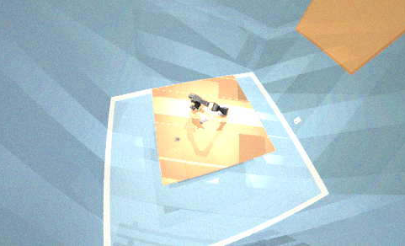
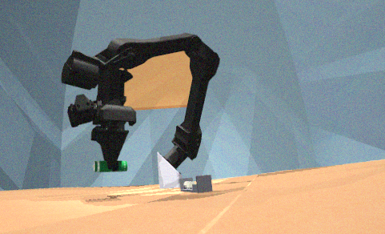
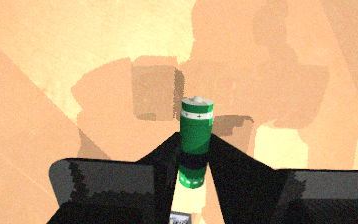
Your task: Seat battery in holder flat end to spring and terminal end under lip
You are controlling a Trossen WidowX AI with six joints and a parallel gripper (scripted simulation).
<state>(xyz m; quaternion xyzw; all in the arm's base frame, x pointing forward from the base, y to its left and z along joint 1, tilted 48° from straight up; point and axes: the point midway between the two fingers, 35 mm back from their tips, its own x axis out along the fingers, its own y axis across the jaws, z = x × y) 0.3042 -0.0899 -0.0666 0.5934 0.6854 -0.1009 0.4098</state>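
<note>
The green battery (image 2: 122, 166) (image 3: 196, 137) is held level above the table, across the fingertips. My gripper (image 2: 112, 167) (image 3: 193, 138) is shut on it near its dark band. In the wrist view its terminal end points up the frame and its flat end points down. In the exterior view the white-banded end is at the left, away from the holder. The grey holder (image 2: 204, 183) (image 1: 203, 120) sits on the table to the right of the battery and lower, with a pale part inside it. Only a corner of the holder (image 3: 181, 219) shows at the wrist view's bottom edge. Its spring and lip cannot be made out.
A pale upright wedge (image 2: 167, 177) stands just left of the holder in the exterior view, near the arm's base. A small dark object (image 1: 177, 139) lies on the wooden table (image 1: 169, 170). Strong shadows of the arm cross the table top.
</note>
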